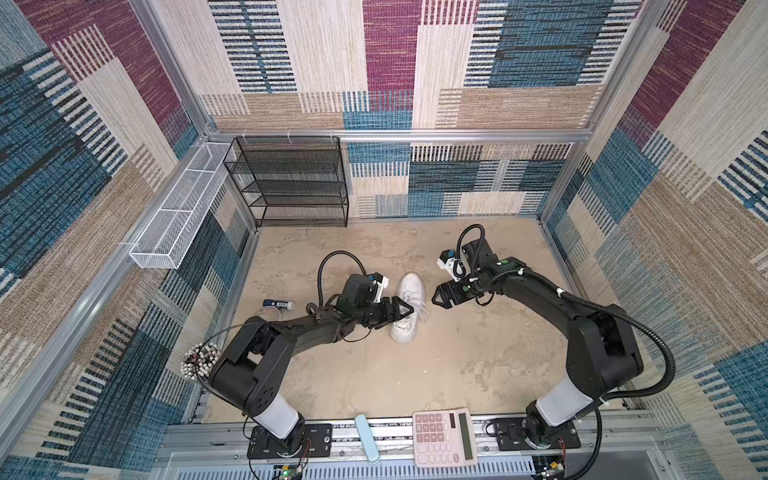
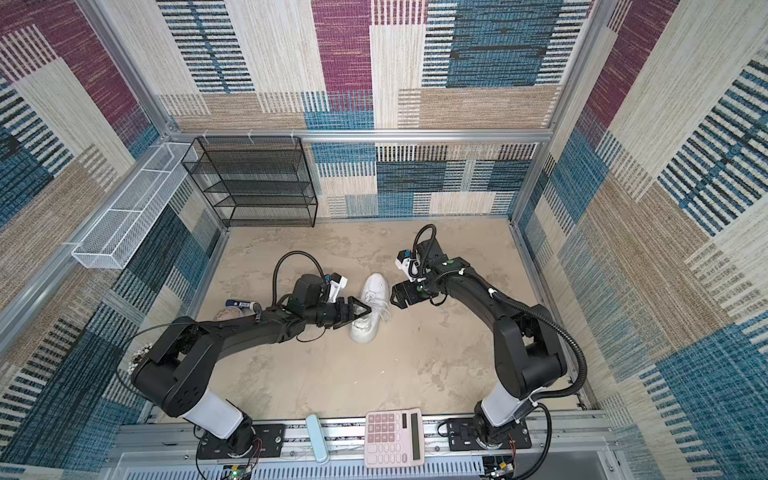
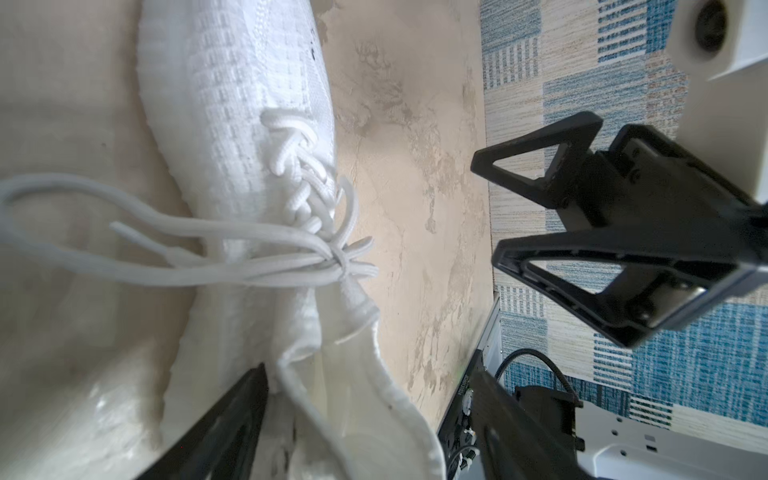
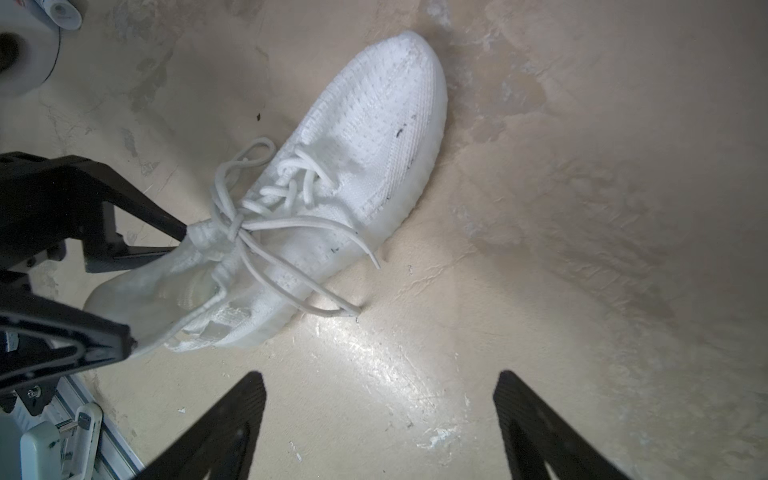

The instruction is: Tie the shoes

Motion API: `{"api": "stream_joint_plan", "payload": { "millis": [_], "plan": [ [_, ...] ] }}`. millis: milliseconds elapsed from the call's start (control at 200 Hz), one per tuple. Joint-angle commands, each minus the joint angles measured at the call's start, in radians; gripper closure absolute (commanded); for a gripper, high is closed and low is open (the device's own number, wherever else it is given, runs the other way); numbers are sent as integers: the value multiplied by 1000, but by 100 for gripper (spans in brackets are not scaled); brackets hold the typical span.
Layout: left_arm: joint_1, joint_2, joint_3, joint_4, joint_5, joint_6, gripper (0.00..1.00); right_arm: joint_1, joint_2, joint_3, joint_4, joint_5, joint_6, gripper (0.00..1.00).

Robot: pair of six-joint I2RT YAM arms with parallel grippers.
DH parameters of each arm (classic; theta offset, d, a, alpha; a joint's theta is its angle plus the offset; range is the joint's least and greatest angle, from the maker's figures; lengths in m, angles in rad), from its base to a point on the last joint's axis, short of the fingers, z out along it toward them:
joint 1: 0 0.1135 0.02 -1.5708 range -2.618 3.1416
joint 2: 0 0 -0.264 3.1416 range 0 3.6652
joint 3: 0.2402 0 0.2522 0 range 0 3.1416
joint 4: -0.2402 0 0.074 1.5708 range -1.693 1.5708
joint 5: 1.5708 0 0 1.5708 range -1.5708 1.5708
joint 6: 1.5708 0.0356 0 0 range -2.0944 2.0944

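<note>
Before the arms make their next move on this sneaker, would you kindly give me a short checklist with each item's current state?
1. The bow knot is formed on the white sneaker: ok.
2. The knot is pulled tight: cannot tell.
3. The loops are even: not ok; the long loop trails onto the table, while the other is small.
4. The left end effector is open and holds no lace: ok.
5. The left end effector is clear of the sneaker: cannot tell; it sits at the heel opening.
6. The right end effector is open and apart from the sneaker: ok.
</note>
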Motion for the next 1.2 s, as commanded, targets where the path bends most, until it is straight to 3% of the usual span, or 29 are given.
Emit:
{"api": "stream_joint_plan", "payload": {
  "millis": [0,90,326,441,871,1057,1192],
  "plan": [
    [29,-52,19,-182,-125,81,18,-2,-4,2,17,-12,5,11],
    [72,-58,20,-220,-142,81,17,-2,3,5,17,-19,9,11],
    [114,72,78,-123,-1,32,16,-2,25,20,16,-31,24,11],
    [113,134,86,-28,72,-20,9,-2,24,22,13,-31,27,10],
    [147,242,227,137,17,-17,8,-2,32,43,-16,-24,28,9],
    [162,300,259,224,93,-57,8,-2,27,39,-26,-14,27,9],
    [167,271,204,258,97,-39,10,-1,22,37,-15,-20,26,11]
  ]
}}
